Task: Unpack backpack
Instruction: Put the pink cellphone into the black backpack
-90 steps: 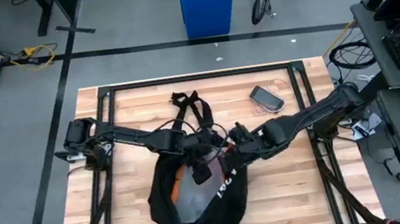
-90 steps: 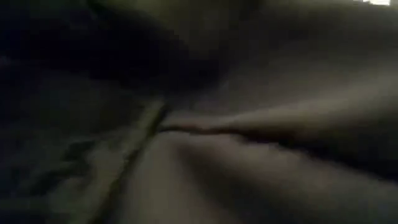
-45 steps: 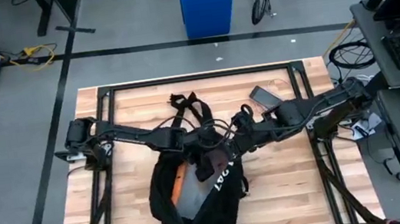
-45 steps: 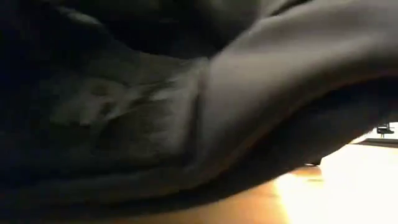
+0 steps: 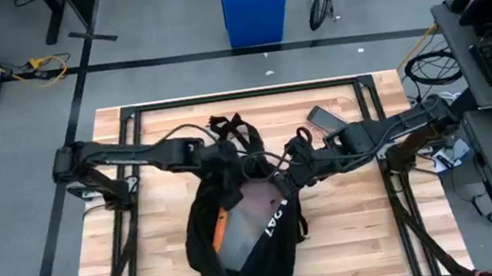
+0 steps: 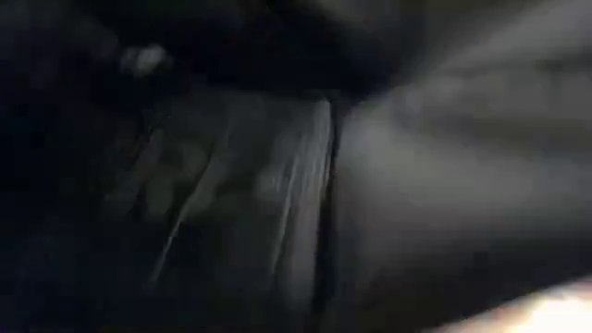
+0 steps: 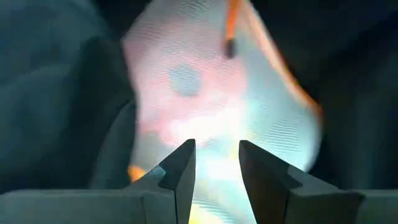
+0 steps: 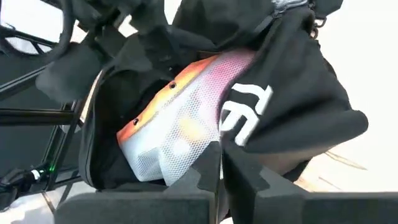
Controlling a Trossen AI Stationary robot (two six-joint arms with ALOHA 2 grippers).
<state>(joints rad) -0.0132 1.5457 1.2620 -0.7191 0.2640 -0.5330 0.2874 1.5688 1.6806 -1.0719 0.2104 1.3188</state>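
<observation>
The black backpack (image 5: 241,243) lies on the wooden table with its mouth toward the far edge and its straps (image 5: 231,130) spread beyond it. In its mouth shows a white mesh pouch with orange trim (image 5: 246,222) (image 7: 211,87) (image 8: 177,127). My left gripper (image 5: 228,173) (image 7: 216,158) hangs open over the mouth, above the pouch, with nothing between its fingers. My right gripper (image 5: 286,178) (image 8: 221,163) is shut on the backpack's lettered front panel. In the low view, dark blurred fabric (image 6: 388,185) fills the picture. My right gripper pinches the edge of the backpack's lettered front panel (image 8: 233,134) at the mouth between its two fingers. It comes from the table's right side, slanting down. The panel is held up off the pouch, while the backpack's body rests on the table.
A dark phone-like device (image 5: 326,120) with a thin cable lies at the table's far right. Black frame rails (image 5: 130,125) run around the tabletop. A blue bin (image 5: 254,3) stands on the floor beyond. Bare wood shows at the near left (image 5: 139,266) and near right (image 5: 364,237).
My left gripper has drawn back out of the backpack's mouth, toward the table's left and far edge, so the mesh pouch shows more. My right arm has swung toward the far edge, still holding the lettered panel, which has shifted with it.
</observation>
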